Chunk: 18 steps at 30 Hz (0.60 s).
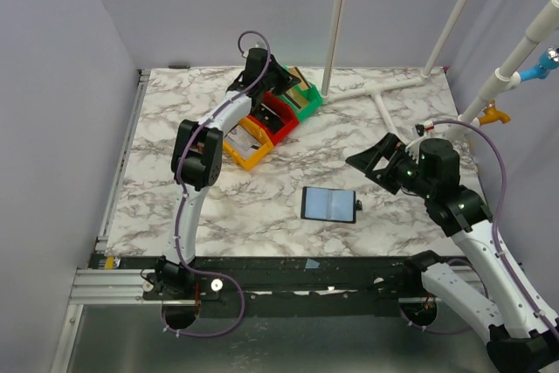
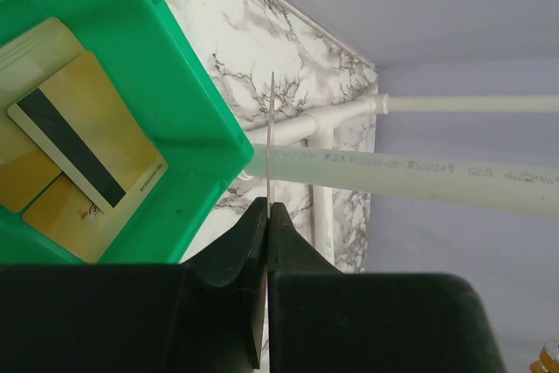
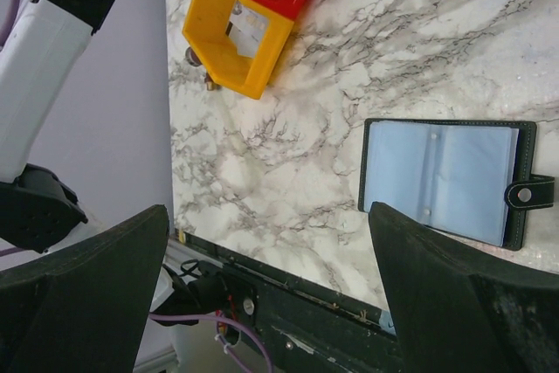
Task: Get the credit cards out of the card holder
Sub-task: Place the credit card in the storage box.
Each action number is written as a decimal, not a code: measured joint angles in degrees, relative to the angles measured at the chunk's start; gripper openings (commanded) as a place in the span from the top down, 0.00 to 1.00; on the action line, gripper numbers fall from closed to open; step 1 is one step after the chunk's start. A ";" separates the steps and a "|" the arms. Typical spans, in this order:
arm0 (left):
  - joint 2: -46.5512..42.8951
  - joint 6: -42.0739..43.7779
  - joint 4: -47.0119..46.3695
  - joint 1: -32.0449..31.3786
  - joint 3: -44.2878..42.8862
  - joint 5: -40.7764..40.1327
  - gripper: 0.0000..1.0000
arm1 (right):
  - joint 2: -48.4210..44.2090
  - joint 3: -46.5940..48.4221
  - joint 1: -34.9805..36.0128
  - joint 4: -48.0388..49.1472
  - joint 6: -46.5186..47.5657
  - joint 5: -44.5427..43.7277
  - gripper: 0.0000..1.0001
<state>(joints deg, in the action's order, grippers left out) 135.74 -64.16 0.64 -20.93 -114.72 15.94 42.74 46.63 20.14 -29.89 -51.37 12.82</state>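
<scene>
The card holder lies open on the marble table, its bluish-grey inner faces up and its snap tab to the right; it also shows in the right wrist view. My left gripper is shut on a thin credit card seen edge-on, held just beside the green bin. Tan-gold credit cards lie in that bin, one showing a black stripe. My right gripper hangs open above the table, right of the card holder, with nothing between its fingers.
A red bin and a yellow bin stand in a row with the green bin at the back of the table. White pipes lie and rise at the back right. The table's front edge is below my right gripper.
</scene>
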 measured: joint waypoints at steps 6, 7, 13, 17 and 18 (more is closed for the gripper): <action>1.40 -1.29 0.35 0.33 -1.14 -0.94 0.89 | -0.04 0.00 0.00 0.00 -0.02 0.00 0.00; 1.77 -1.49 0.42 0.35 -1.20 -0.94 0.87 | -0.04 0.00 0.00 -0.02 -0.02 0.00 0.00; 4.17 -2.49 1.66 0.96 -1.53 -0.90 0.62 | -0.07 0.00 0.00 0.00 -0.02 0.00 0.00; 4.63 -3.43 1.36 1.42 -2.34 -0.24 0.42 | -0.04 0.00 0.00 0.02 -0.02 0.02 0.00; 4.63 -3.37 1.09 1.46 -2.86 -0.11 0.40 | -0.04 0.00 0.00 0.02 -0.02 0.02 0.00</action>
<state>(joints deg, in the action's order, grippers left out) 140.38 -67.53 1.74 -19.46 -117.58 15.84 42.70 46.63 20.14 -29.87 -51.40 12.84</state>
